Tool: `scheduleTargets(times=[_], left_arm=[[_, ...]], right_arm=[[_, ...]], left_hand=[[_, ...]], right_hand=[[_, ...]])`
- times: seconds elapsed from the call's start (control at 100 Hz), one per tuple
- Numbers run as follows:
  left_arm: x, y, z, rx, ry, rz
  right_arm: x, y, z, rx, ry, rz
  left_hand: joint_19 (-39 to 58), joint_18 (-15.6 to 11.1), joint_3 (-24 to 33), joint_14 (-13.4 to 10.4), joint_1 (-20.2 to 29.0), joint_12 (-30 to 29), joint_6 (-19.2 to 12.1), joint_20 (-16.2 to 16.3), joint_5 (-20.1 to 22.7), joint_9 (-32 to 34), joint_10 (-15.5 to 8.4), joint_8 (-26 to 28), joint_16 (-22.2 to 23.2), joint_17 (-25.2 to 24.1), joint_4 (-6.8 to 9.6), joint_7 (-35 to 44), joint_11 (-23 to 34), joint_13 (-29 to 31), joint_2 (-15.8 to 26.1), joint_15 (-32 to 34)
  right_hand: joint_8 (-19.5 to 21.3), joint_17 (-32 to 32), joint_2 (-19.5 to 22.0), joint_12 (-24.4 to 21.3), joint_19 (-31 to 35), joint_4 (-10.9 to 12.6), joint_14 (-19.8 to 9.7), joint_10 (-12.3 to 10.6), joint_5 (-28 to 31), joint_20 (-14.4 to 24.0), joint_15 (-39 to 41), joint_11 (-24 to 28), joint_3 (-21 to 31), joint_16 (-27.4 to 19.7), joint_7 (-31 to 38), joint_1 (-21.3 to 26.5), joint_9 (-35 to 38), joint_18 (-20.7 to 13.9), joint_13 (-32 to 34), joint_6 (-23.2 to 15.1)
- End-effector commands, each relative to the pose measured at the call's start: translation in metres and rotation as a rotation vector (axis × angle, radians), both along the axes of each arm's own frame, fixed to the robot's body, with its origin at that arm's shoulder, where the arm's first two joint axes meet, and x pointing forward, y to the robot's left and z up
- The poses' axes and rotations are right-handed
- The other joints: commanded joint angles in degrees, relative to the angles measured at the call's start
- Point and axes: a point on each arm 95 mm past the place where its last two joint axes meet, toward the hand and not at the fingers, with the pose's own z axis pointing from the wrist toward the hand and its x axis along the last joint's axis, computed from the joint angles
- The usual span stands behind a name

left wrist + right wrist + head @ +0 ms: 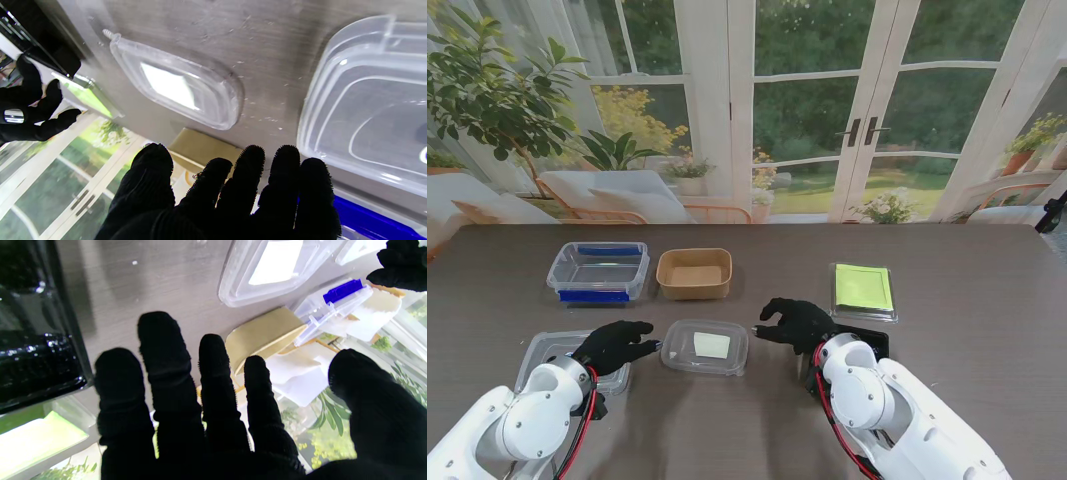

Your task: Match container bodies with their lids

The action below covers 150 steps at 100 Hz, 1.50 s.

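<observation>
The left hand [613, 345] hovers over a clear tub [545, 352], fingers spread and empty, its fingertips [651, 345] just short of the clear lid [706, 347] lying flat between both hands. The right hand [795, 324] is likewise spread, holding nothing, just beside the lid's other edge, above a black tray [872, 342]. Beyond the fingers sit a blue-clipped container [599, 270], a brown box [694, 273] and a green-lidded container [864, 289].
</observation>
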Motion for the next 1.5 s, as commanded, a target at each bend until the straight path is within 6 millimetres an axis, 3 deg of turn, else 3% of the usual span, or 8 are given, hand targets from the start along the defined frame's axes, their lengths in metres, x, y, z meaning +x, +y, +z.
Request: scheduleTargets(times=[0.0,0.05,0.13,0.21,0.31,0.5,0.77,1.49], left_arm=[[0.004,0.003,0.004,0.018,0.019,-0.006],[0.006,0.004,0.004,0.030,0.040,-0.011],[0.011,0.006,0.004,0.044,0.064,-0.020],[0.016,0.007,0.003,0.043,0.087,-0.024],[0.022,0.005,0.001,0.028,0.106,-0.030],[0.032,0.004,-0.003,0.038,0.156,-0.042],[0.037,0.002,-0.010,0.043,0.195,-0.037],[0.043,-0.008,-0.029,0.045,0.230,-0.026]], right_arm=[[0.001,0.007,0.003,-0.012,0.025,0.027],[0.001,0.010,0.003,-0.027,0.048,0.037],[0.001,0.014,0.003,-0.054,0.077,0.058],[0.002,0.018,0.002,-0.084,0.097,0.079],[0.002,0.024,-0.001,-0.102,0.128,0.094],[0.005,0.032,-0.006,-0.139,0.175,0.115],[0.008,0.038,-0.014,-0.186,0.216,0.130],[0.015,0.045,-0.029,-0.275,0.262,0.117]], left_hand=[[14.4,0.1,0.1,2.4,3.5,7.1,2.0,1.0,1.3,2.7,1.6,-0.6,6.3,-2.4,1.19,-0.8,2.5,1.7,3.1,6.6],[26.9,-0.3,0.4,3.1,4.1,13.7,2.8,-0.8,1.7,3.9,1.7,-0.8,11.4,-3.0,1.28,-0.7,5.7,2.7,3.2,14.1],[41.3,-0.2,1.1,3.1,4.3,25.6,3.5,-1.9,3.3,6.3,1.4,-1.0,18.1,0.7,1.39,-0.1,12.5,5.8,3.2,27.1],[46.5,1.4,0.9,2.8,3.6,32.8,4.4,1.4,5.1,8.1,1.3,-1.1,21.9,6.2,1.28,0.6,19.6,9.2,3.3,36.9],[50.7,2.6,1.2,2.0,3.7,37.9,5.2,5.8,6.6,10.0,0.8,-1.5,24.1,11.5,1.35,1.2,26.3,13.0,3.5,44.9],[57.4,3.8,1.5,0.3,4.2,42.8,5.6,9.3,9.0,12.8,-0.1,-1.3,26.2,19.0,1.14,2.7,34.1,17.6,3.9,54.1],[60.5,4.0,1.7,-1.0,5.1,44.7,6.3,8.9,9.3,14.2,-0.6,-1.9,26.4,23.2,0.91,2.6,37.0,20.1,4.0,57.9],[59.5,4.7,1.4,0.0,4.8,43.4,6.4,7.0,9.4,14.7,-0.3,-3.0,25.1,22.4,0.79,2.7,35.4,20.2,4.2,56.2]], right_hand=[[-0.7,1.8,1.5,3.2,7.5,0.8,-0.3,1.1,1.2,3.0,7.5,3.6,-2.3,2.6,-0.1,1.1,4.2,2.4,6.5,0.2],[-1.1,7.0,1.7,5.5,11.2,1.6,-1.6,1.0,1.4,3.9,14.6,6.3,-1.9,4.9,-1.0,1.4,7.6,3.1,9.9,0.3],[-1.9,15.3,1.9,8.6,16.0,3.1,-4.8,0.4,1.7,3.5,27.5,9.7,-1.3,10.3,-2.8,1.8,13.1,3.8,10.3,0.6],[-2.4,22.0,2.4,10.7,19.0,3.8,-7.7,-0.5,1.7,1.8,35.1,11.4,-0.9,13.6,-3.7,0.9,17.1,3.9,10.4,2.0],[-2.6,25.8,3.0,12.5,23.5,3.8,-10.1,-1.1,1.5,1.2,41.2,12.6,-1.1,16.8,-3.9,0.4,21.3,2.7,10.5,3.4],[-2.8,27.0,3.5,14.7,29.6,4.4,-13.6,-2.4,1.2,3.4,46.2,13.8,-0.8,20.1,-4.3,-0.1,24.7,-2.3,10.6,3.9],[-2.6,27.5,3.8,16.2,32.4,4.8,-15.6,-3.2,0.8,4.3,48.5,15.0,-0.5,21.8,-3.9,-0.8,26.5,-5.1,10.7,4.8],[-2.3,27.6,4.4,16.3,33.2,3.2,-16.7,-4.0,-1.4,4.4,48.3,13.9,-0.9,22.1,-3.1,-4.0,26.6,-6.5,10.8,7.2]])
